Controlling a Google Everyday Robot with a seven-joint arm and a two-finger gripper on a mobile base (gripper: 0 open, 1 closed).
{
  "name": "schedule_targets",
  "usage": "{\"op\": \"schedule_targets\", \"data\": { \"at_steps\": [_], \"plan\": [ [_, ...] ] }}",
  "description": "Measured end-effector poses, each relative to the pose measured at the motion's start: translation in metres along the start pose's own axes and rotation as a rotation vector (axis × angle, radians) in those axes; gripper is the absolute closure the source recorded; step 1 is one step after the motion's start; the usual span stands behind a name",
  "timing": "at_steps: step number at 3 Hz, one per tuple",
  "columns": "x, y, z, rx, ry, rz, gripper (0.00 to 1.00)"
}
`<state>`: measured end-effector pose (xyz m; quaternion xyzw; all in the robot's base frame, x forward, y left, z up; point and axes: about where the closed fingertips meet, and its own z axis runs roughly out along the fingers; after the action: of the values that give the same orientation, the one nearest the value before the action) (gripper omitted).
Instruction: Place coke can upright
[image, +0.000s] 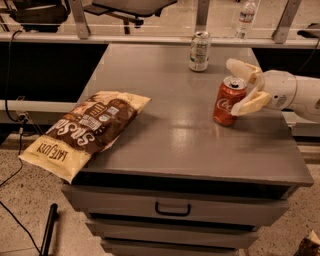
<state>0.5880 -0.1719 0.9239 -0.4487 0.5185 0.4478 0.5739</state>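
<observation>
The coke can (227, 102), red with white script and a silver top, stands upright on the grey cabinet top (165, 125) near its right side. My gripper (234, 88) reaches in from the right, with its white arm behind it. Its two cream fingers are spread apart. One fingertip (239, 67) is behind the can's top and the other (250, 104) is beside its right front. The can stands on the surface by itself, just at the fingertips.
A silver-green can (200, 51) stands upright at the back of the cabinet top. A brown and yellow chip bag (86, 131) lies over the left front edge. A clear plastic bottle (246, 19) stands beyond the rail. Drawers (172, 207) face the front.
</observation>
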Motion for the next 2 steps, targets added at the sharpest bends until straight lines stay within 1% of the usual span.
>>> {"op": "schedule_targets", "data": {
  "at_steps": [1, 2],
  "plan": [
    [-0.011, -0.002, -0.005, 0.002, 0.119, -0.044, 0.00],
    [-0.040, -0.007, -0.021, 0.013, 0.301, -0.126, 0.00]
  ]
}}
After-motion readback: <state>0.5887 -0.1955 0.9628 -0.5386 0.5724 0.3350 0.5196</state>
